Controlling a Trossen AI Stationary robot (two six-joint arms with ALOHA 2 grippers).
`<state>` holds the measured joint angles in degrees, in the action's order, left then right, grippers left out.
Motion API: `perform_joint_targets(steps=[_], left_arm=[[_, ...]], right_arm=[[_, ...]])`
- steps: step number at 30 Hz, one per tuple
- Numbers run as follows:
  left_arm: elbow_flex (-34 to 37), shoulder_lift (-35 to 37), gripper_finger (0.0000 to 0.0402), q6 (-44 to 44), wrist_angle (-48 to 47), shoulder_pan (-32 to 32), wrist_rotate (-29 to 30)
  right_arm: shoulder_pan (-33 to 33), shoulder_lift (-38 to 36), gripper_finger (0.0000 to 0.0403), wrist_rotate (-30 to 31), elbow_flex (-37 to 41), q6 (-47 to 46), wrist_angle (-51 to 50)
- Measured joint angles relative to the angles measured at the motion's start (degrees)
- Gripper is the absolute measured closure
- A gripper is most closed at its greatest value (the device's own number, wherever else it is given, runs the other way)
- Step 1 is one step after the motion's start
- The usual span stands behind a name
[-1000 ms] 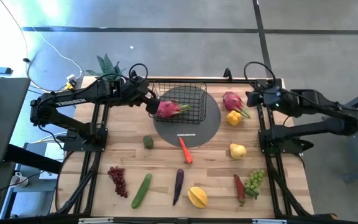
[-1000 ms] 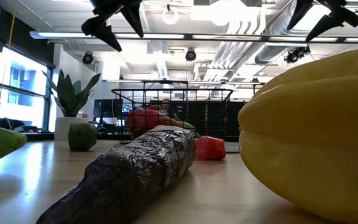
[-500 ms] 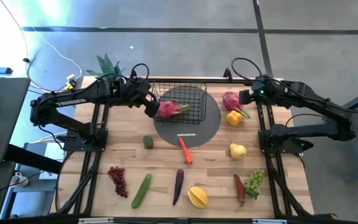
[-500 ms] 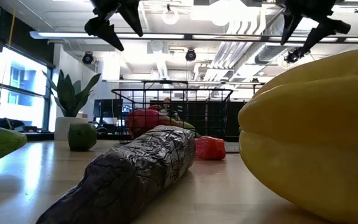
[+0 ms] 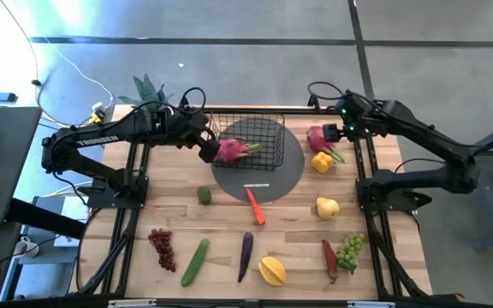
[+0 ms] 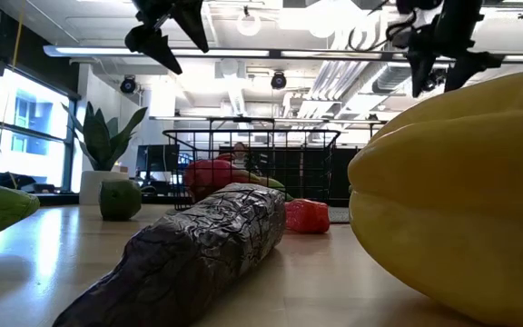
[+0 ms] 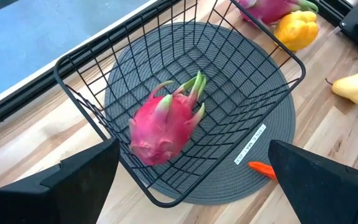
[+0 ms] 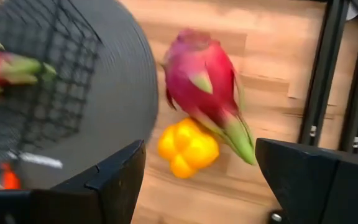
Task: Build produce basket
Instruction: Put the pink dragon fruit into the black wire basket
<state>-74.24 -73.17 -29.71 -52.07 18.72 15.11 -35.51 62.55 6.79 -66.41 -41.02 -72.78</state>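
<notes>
Left end effector hangs over the 9 o'clock edge of the basket with its fingers spread wide and nothing in them. One pink dragon fruit is already lying inside the basket, toward that same side, and the basket sits on a grey round mat around 12 o'clock on the table.

Right end effector is up above the second dragon fruit at about 2 o'clock, fingers parted, not touching or holding anything. A yellow pepper lies right against that dragon fruit.

Everything else is loose on the wood: carrot at the mat's 6 o'clock edge, a small green fruit off its 8 o'clock side, yellow pear at 4 o'clock. Along the near edge, from 7 to 5 o'clock: red grapes, cucumber, purple pod, yellow star fruit, red pod, green grapes.
</notes>
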Motion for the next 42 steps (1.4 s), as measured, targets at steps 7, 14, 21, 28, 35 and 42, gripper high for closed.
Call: perform_joint_targets(steps=[7,14,21,28,35,42], left_arm=[[0.0,0.0,0.0002,0.0,0.0,0.0,0.0],[0.0,0.0,0.0002,0.0,0.0,0.0,0.0],[0.0,0.0,0.0002,0.0,0.0,0.0,0.0],[0.0,0.0,0.0002,0.0,0.0,0.0,0.0],[0.0,0.0,0.0002,0.0,0.0,0.0,0.0],[0.0,0.0,0.0002,0.0,0.0,0.0,0.0]], right_arm=[[-4.8,6.1,0.0117,-3.3,0.0,11.4,-2.0],[-6.5,13.3,0.0117,-4.0,0.0,17.8,-2.0],[-6.5,20.6,0.0117,-4.0,0.0,19.0,-2.0],[-6.5,26.7,0.0117,-3.7,0.0,18.6,-2.0],[-6.5,29.4,0.0117,-1.1,0.0,17.3,-0.6],[-6.8,29.3,0.0117,-0.8,0.0,17.7,5.3]])
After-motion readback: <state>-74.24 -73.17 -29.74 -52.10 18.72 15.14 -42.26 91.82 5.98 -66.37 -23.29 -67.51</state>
